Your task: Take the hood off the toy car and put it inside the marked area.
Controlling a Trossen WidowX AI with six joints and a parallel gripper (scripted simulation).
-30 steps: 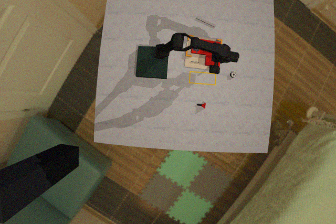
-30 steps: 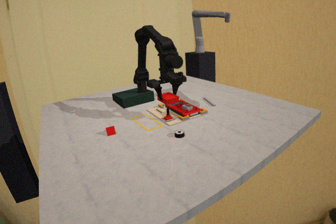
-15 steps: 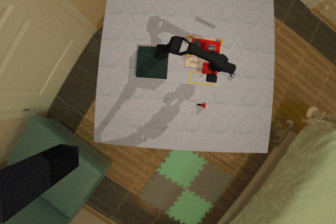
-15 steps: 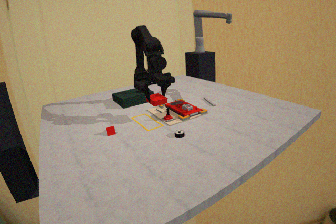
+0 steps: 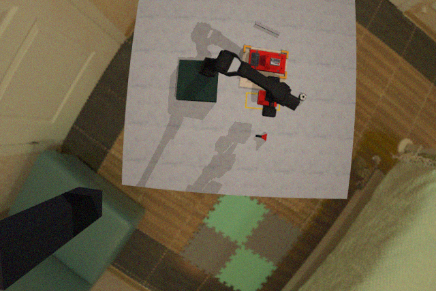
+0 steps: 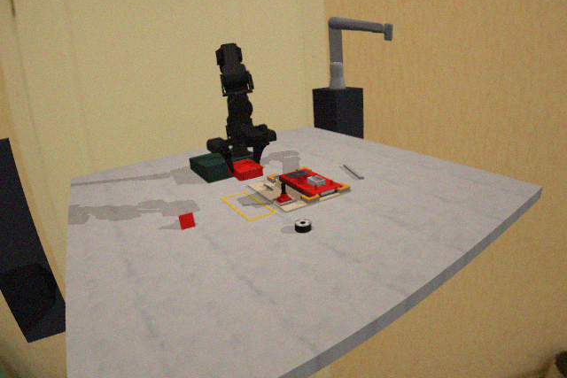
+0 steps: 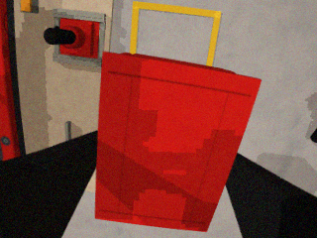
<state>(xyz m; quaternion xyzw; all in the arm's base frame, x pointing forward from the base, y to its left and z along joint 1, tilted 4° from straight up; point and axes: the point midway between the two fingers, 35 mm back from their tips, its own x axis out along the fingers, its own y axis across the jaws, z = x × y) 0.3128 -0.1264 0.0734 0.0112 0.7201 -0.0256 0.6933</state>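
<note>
A pale grey table (image 5: 211,6) fills the middle of the overhead view. Mid-frame, the gripper (image 5: 268,103) is clamped on the red hood (image 5: 261,97) above the yellow marked area (image 5: 251,101). Only the wrist view shows the hood (image 7: 170,149) covering the outline's near edge (image 7: 173,30).

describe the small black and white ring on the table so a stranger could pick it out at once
Start at the red toy car on its beige base plate, mid-table. Just in front lies the yellow outlined rectangle; to its right sits the small black ring with a white centre. It is the only round thing there, lying apart from everything else.
</note>
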